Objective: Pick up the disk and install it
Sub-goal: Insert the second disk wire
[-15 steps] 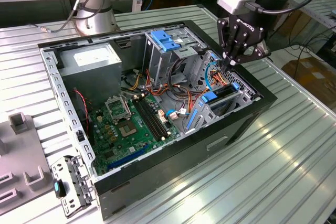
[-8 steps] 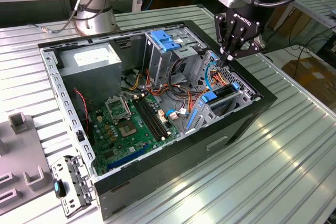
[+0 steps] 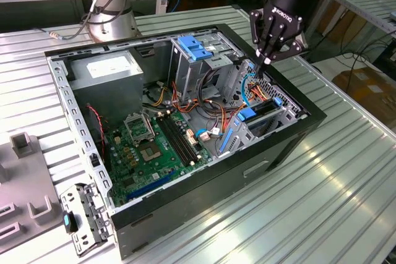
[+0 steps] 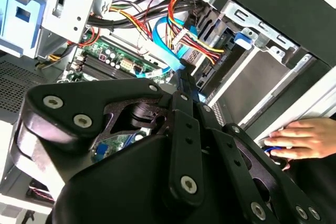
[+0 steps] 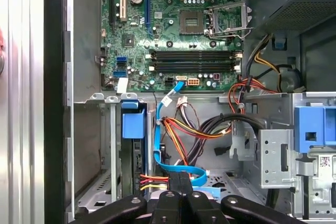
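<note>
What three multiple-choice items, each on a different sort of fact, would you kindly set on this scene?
1. Where is the hand? A over the case's bay end; B over its opposite end; C beside it.
2. What colour is the flat cable? A red; B blue; C white.
3. The case is: A open; B closed; C half covered.
Key: A, it hangs above the cabled bay end; B, the cable is plainly blue; A, the board lies exposed inside.

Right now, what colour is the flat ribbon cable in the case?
Light blue flat ribbon cable, clearest in the first wrist view.
</note>
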### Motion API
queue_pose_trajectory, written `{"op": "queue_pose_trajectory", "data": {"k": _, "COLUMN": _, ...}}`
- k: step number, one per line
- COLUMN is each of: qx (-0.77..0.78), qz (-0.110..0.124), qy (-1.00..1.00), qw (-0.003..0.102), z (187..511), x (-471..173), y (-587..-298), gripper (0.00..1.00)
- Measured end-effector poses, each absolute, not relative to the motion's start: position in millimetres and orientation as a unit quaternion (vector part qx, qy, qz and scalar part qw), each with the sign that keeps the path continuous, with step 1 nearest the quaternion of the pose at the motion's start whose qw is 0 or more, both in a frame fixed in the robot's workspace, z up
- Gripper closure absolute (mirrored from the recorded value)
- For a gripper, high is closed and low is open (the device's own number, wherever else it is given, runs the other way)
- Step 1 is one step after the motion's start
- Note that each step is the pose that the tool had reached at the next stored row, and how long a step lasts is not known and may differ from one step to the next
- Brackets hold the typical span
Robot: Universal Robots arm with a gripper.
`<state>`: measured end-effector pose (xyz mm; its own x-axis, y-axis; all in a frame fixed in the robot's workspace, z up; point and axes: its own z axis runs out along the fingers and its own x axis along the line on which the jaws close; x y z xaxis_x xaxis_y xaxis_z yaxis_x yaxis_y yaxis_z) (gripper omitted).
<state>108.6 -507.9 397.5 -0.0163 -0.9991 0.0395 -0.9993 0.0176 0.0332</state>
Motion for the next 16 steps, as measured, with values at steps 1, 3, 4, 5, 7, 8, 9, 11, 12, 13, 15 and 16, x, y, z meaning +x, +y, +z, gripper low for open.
{"op": "queue_pose_trajectory", "data": {"k": 1, "qx": 0.701, "qz": 0.003, "qy": -0.713, "qw": 0.028, "z": 398, "x": 109, "y": -507, "gripper": 0.89}}
{"op": "queue_pose_trajectory", "data": {"k": 3, "qx": 0.701, "qz": 0.006, "qy": -0.713, "qw": 0.033, "z": 398, "x": 111, "y": -503, "gripper": 0.89}}
{"op": "queue_pose_trajectory", "data": {"k": 4, "qx": 0.701, "qz": 0.007, "qy": -0.713, "qw": 0.034, "z": 398, "x": 111, "y": -500, "gripper": 0.89}}
{"op": "queue_pose_trajectory", "data": {"k": 5, "qx": 0.7, "qz": 0.008, "qy": -0.713, "qw": 0.035, "z": 398, "x": 111, "y": -497, "gripper": 0.89}}
{"op": "queue_pose_trajectory", "data": {"k": 7, "qx": 0.7, "qz": 0.01, "qy": -0.713, "qw": 0.038, "z": 398, "x": 111, "y": -492, "gripper": 0.89}}
{"op": "queue_pose_trajectory", "data": {"k": 8, "qx": 0.7, "qz": 0.011, "qy": -0.713, "qw": 0.038, "z": 398, "x": 111, "y": -492, "gripper": 0.89}}
{"op": "queue_pose_trajectory", "data": {"k": 9, "qx": 0.7, "qz": 0.011, "qy": -0.713, "qw": 0.038, "z": 398, "x": 111, "y": -492, "gripper": 0.89}}
{"op": "queue_pose_trajectory", "data": {"k": 11, "qx": 0.7, "qz": 0.011, "qy": -0.713, "qw": 0.038, "z": 398, "x": 111, "y": -492, "gripper": 0.89}}
{"op": "queue_pose_trajectory", "data": {"k": 12, "qx": 0.7, "qz": 0.011, "qy": -0.713, "qw": 0.038, "z": 398, "x": 111, "y": -492, "gripper": 0.89}}
{"op": "queue_pose_trajectory", "data": {"k": 13, "qx": 0.7, "qz": 0.011, "qy": -0.713, "qw": 0.038, "z": 398, "x": 111, "y": -492, "gripper": 0.89}}
{"op": "queue_pose_trajectory", "data": {"k": 15, "qx": 0.7, "qz": 0.011, "qy": -0.713, "qw": 0.039, "z": 398, "x": 111, "y": -492, "gripper": 0.89}}
{"op": "queue_pose_trajectory", "data": {"k": 16, "qx": 0.7, "qz": 0.011, "qy": -0.713, "qw": 0.039, "z": 398, "x": 111, "y": -492, "gripper": 0.89}}
